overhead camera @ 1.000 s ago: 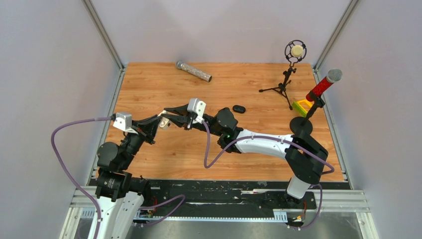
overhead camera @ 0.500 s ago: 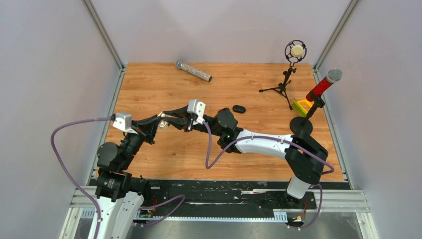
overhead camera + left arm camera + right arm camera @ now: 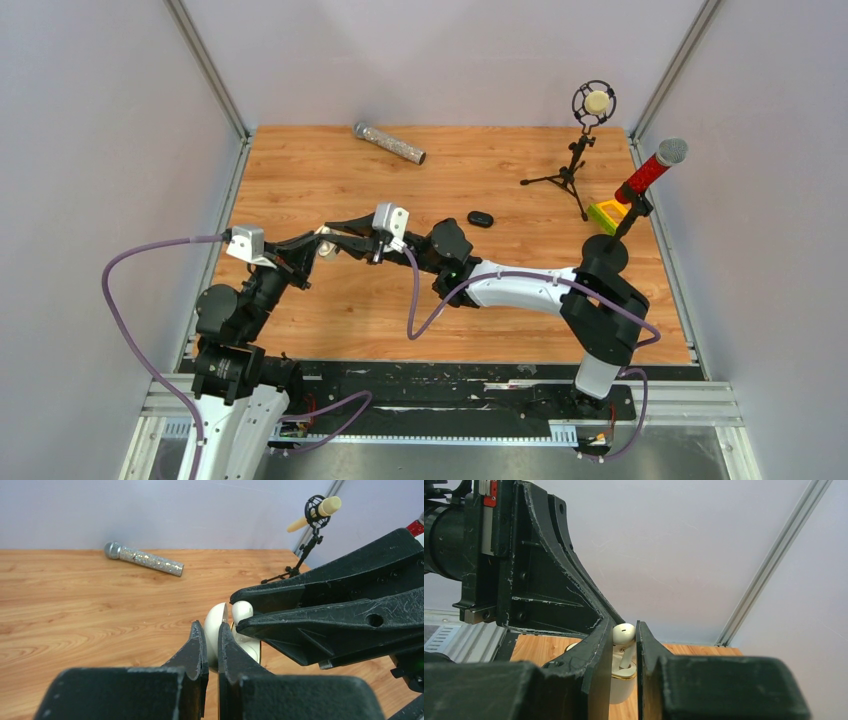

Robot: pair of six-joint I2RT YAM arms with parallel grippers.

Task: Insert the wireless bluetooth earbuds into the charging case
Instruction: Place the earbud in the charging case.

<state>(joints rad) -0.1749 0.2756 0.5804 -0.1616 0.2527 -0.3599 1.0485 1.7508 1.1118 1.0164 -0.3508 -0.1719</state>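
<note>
My left gripper [image 3: 316, 246] is shut on the open lid [image 3: 216, 629] of the white charging case [image 3: 251, 649] and holds it above the table's left part. My right gripper [image 3: 334, 237] is shut on the whitish earbud [image 3: 623, 634]. The earbud's stem reaches down into the case's gold-rimmed body [image 3: 621, 687], and its head still stands above the rim. In the left wrist view the earbud's head [image 3: 242, 611] shows at my right gripper's fingertips [image 3: 250, 596]. A black roundish object [image 3: 480, 218] lies on the table, to the right of both grippers.
A silver glitter microphone [image 3: 390, 143] lies at the back. A microphone on a tripod [image 3: 580, 150] and a red microphone on a round stand [image 3: 645, 175] are at the right, with a yellow-green block [image 3: 605, 214] beside them. Grey walls close off three sides.
My right gripper has moved a little to the left with the whitish earbud, closer to the case in my left gripper. The left arm has barely moved.
</note>
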